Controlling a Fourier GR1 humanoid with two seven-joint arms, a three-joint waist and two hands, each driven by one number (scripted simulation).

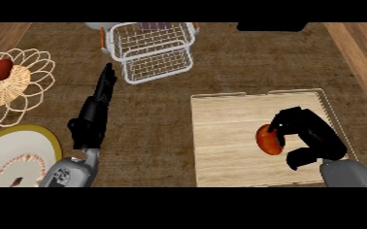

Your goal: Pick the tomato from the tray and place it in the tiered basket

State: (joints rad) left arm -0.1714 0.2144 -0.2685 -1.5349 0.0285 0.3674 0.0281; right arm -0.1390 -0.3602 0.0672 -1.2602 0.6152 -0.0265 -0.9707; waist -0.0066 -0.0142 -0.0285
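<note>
Partly hidden, tomato (268, 140) sits in curled right hand (309, 137) over tray (222, 140); left hand (97, 109) straight-fingered, holding nothing.

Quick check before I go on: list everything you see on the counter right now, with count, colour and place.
tomato: one, red-orange, on the tray, right hand's fingers curled round it
tray: one, light wood, right of centre
tiered basket: one, white wire, top centre
wire bowl: one, cream, left edge, with something red in it
plate: one, white with yellow rim, lower left
white object: one, partly hidden behind the basket, cannot tell what it is
counter: one, brown, under everything
left hand: one, black, fingers straight, pointing towards the basket, left of centre
right hand: one, black, over the tray at right
</note>
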